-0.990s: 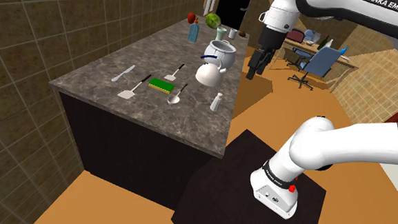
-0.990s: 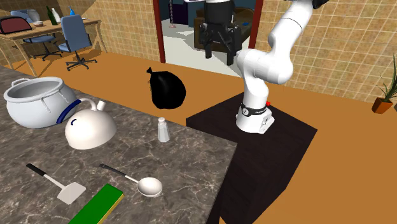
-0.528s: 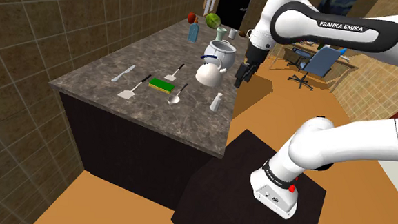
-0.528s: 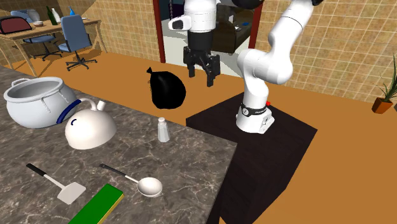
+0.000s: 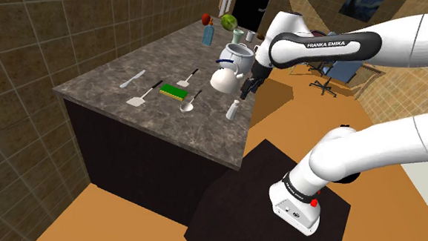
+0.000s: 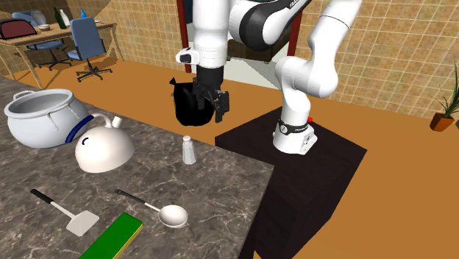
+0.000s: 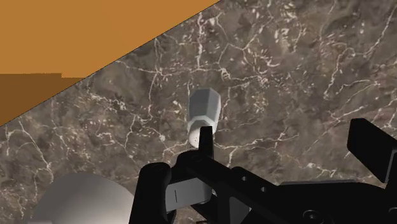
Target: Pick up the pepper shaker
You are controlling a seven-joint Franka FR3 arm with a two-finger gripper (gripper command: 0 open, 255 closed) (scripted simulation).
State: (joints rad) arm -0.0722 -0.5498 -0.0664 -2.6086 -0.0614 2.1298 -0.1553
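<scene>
1. Pepper shaker (image 5: 233, 109): a small, pale piece standing upright on the dark marbled counter (image 5: 133, 60). In the shoulder view it sits just right of frame centre, close to the counter's right-hand edge. In the second exterior view (image 6: 189, 150) it is left of centre, near the counter edge, with bare stone around it.
2. Gripper (image 6: 209, 110): the fingers are spread with nothing between them. It hangs above the shaker in the second exterior view, a little up and right of it and apart from it. In the wrist view the shaker (image 7: 204, 114) lies ahead of the gripper (image 7: 286, 143), nearer one finger than the other, so it is not centred yet.
3. Neighbours: the white kettle (image 6: 103, 151) is to the shaker's left and well apart. The ladle (image 6: 173, 215) lies lower in the frame. Neither should crowd the fingers.
4. Handling, as a judgement: it is likely light and rigid with a smooth skin, so slippery. Tall and narrow-footed, it would tip at a sideways nudge.
5. Where to hold: across the body at mid-height, below the narrower top. Both pads should meet it together, or one finger will shove it toward the edge.
</scene>
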